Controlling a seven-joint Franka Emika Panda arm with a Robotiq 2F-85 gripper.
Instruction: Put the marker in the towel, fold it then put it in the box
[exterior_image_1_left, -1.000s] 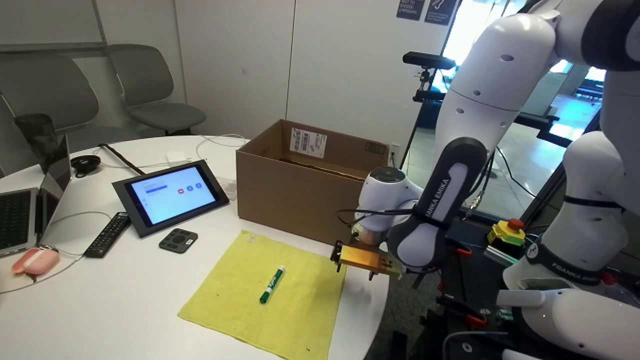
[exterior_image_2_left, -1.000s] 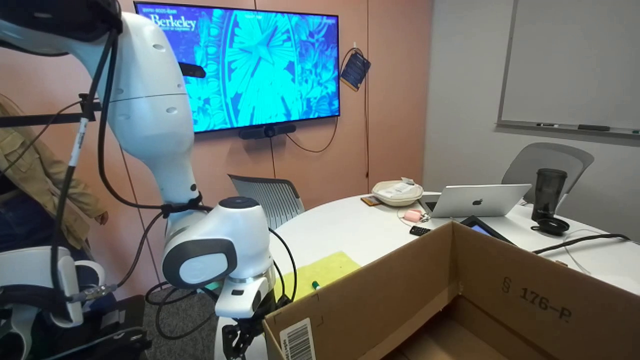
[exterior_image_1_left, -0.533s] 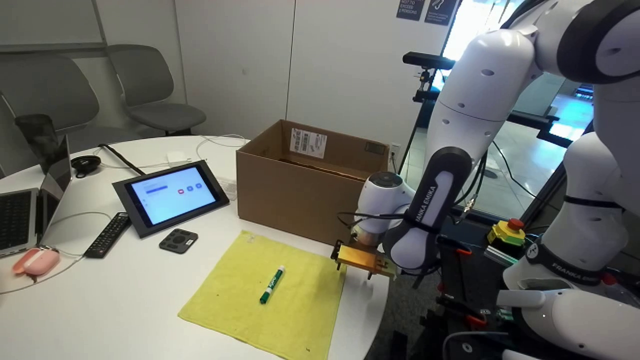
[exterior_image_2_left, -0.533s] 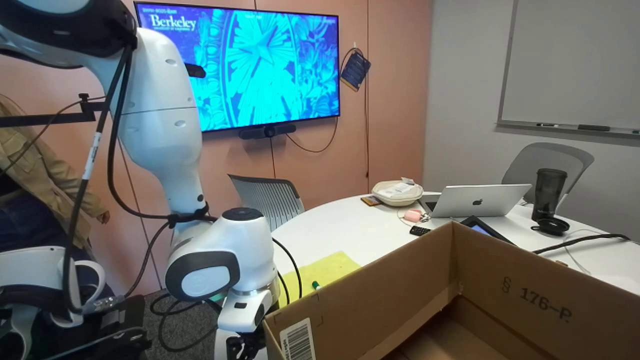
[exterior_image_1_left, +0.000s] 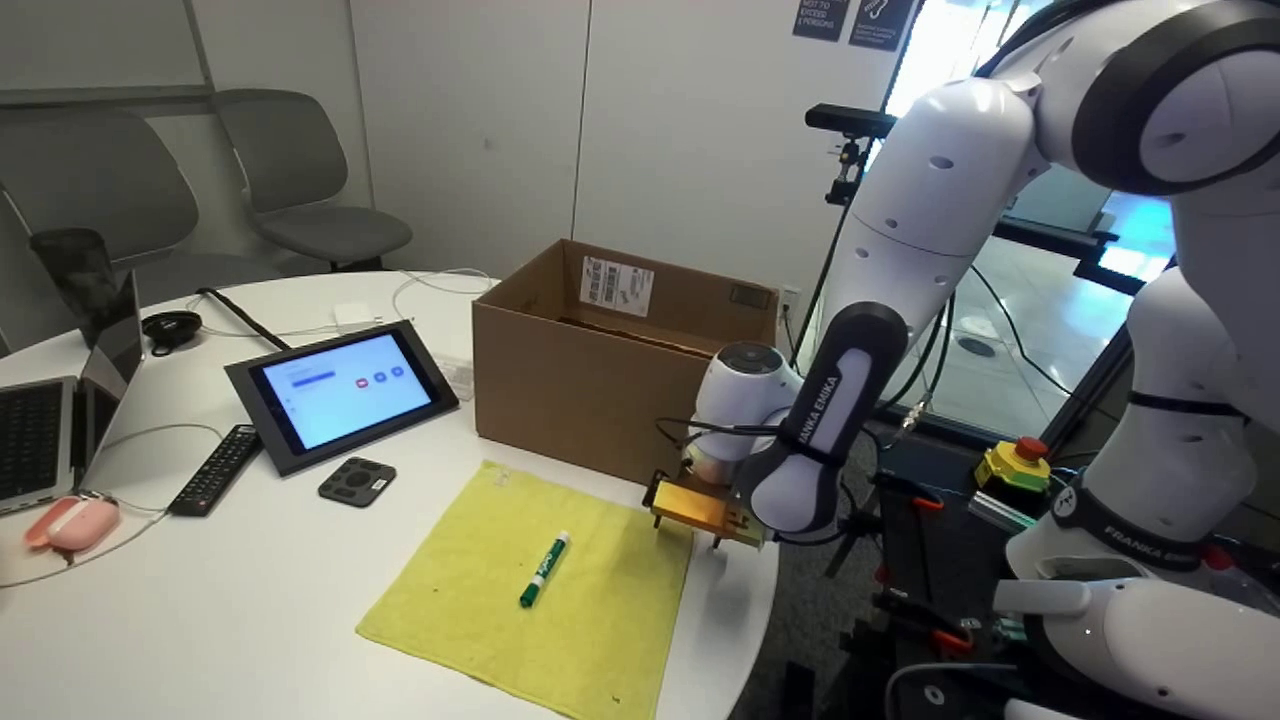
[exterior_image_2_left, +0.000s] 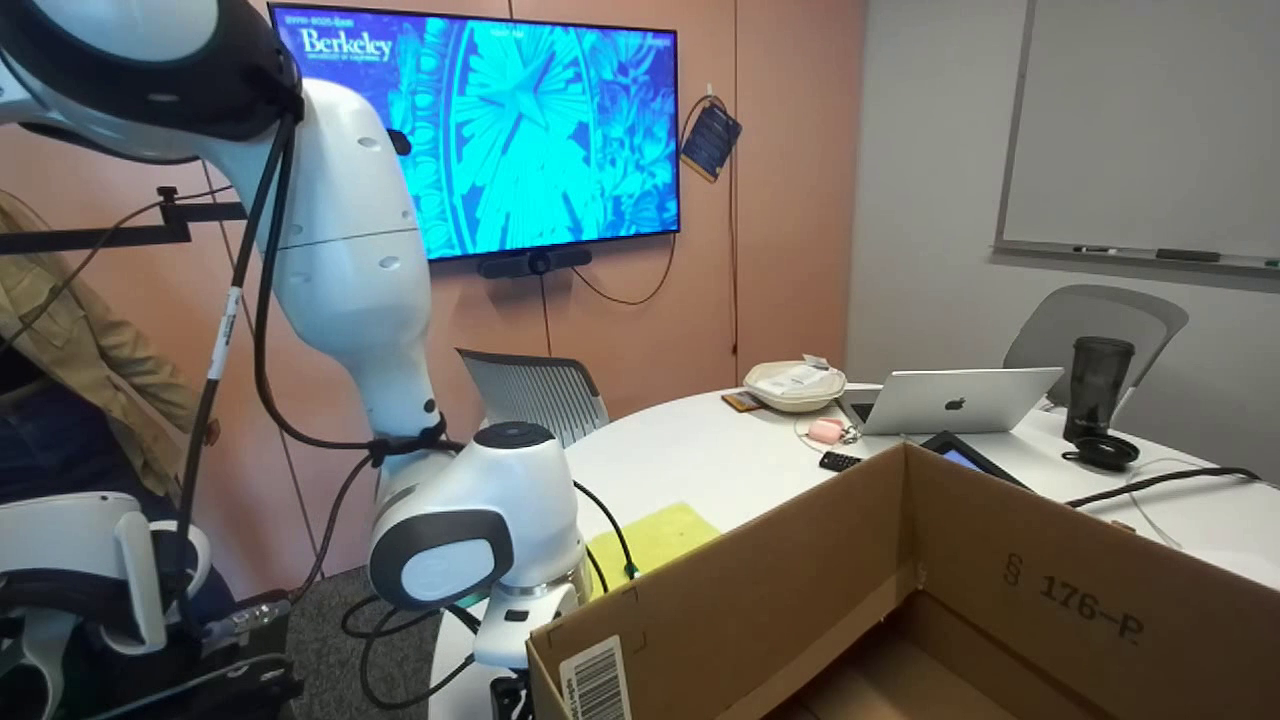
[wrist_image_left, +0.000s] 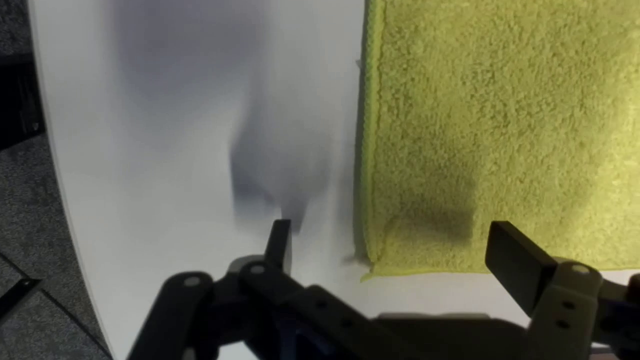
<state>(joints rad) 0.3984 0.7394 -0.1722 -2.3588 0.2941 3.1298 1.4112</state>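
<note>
Green dry-erase marker (exterior_image_1_left: 543, 570) already lies on the yellow terry towel (wrist_image_left: 500, 125), near its middle; towel flat and unfolded on the white desk (exterior_image_1_left: 250, 620). Step in hand, by my judgement: starting the fold. My jaws are spread, holding nothing; in the wrist view one stands over bare desk, the other over the towel, whose corner (wrist_image_left: 380, 257) shows between them (clearance beneath is hard to read). Expect the towel light and limp, its nubby pile giving good friction. Take it by that corner, pinching low, just inside the hem; too shallow a bite would likely slip off. Marker: presumably light, stiff, smooth, prone to roll if the towel rises steeply. Open cardboard box (exterior_image_1_left: 590, 390) just beside the towel.
</note>
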